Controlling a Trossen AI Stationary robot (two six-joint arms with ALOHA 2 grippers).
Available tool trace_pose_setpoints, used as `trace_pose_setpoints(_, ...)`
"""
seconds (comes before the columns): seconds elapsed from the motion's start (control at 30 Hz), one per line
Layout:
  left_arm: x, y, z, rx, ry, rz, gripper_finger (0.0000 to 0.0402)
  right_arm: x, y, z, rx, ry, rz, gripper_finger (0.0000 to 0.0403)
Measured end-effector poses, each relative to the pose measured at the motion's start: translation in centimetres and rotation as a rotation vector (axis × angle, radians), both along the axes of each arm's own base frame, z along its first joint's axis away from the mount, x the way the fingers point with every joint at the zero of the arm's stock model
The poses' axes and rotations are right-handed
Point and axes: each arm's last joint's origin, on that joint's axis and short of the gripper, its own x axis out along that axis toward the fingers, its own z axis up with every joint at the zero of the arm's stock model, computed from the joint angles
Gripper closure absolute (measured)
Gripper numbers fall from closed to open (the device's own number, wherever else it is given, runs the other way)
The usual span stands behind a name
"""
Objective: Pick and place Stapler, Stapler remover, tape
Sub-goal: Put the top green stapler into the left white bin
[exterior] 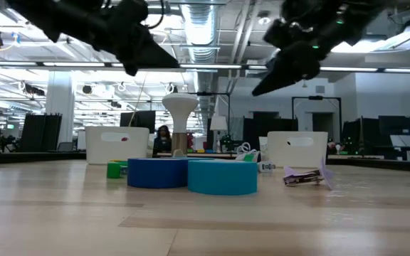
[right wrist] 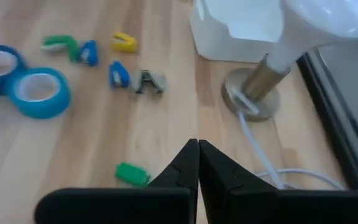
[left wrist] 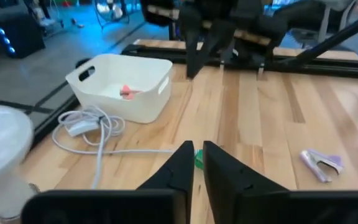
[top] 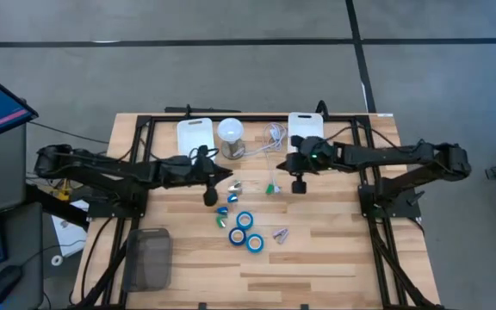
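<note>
Transit, judged: nothing is carried. Left gripper (top: 210, 199), fingers nearly together, and pinched-shut right gripper (top: 300, 185) are raised. Three bright blue tape rolls (top: 246, 230) lie mid-table; descent is needed next

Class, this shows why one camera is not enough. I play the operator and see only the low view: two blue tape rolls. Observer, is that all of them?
Observer: No. The high view shows three tape rolls lying close together.
Operator: Is the white bin by the right arm empty?
Observer: No. The left wrist view shows that the white bin holds a small pink item.
Operator: And the right gripper?
Observer: The right gripper has its fingers shut on nothing.
</note>
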Motion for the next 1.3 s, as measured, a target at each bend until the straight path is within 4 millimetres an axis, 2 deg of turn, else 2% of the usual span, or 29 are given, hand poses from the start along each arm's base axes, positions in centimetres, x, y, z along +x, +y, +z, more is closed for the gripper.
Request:
trace_pose_setpoints(0.17,1.5,0.0,-0.4,-0.023,0.047,0.008,0.0384,-4.4,0.3,0.0,-0.004,-0.201,-0.035,0.0403)
trace_pose_setpoints(0.37,4.9,0.1,0.0,-0.022,0.105,0.007,0.0369,-9.1,0.7,-0.7,-0.041,-0.316,-0.135,0.0403)
trace_pose_setpoints(0.5,7.3,0.2,0.6,-0.018,0.099,0.023,0.0358,-10.9,0.9,-0.8,-0.046,-0.396,-0.17,0.0403)
trace_pose_setpoints(0.63,8.9,0.2,0.7,-0.052,0.206,0.121,0.0359,-12.5,1.0,-1.3,-0.042,-0.464,-0.217,0.0403)
trace_pose_setpoints(0.73,10.1,0.0,0.6,-0.089,0.265,0.157,0.0366,-13.3,1.1,-1.5,-0.034,-0.52,-0.242,0.0403)
trace_pose_setpoints(0.97,12.5,-0.7,0.6,-0.209,0.205,0.235,0.0385,-14.4,1.0,-1.3,-0.039,-0.597,-0.284,0.0403)
trace_pose_setpoints(1.17,13.1,-0.9,0.1,-0.242,0.207,0.195,0.0396,-14.4,1.0,-1.4,-0.048,-0.58,-0.284,0.0403)
trace_pose_setpoints(1.3,13.1,-0.9,0.5,-0.194,0.198,0.16,0.0394,-14.4,1.0,-1.5,-0.061,-0.566,-0.279,0.0403)
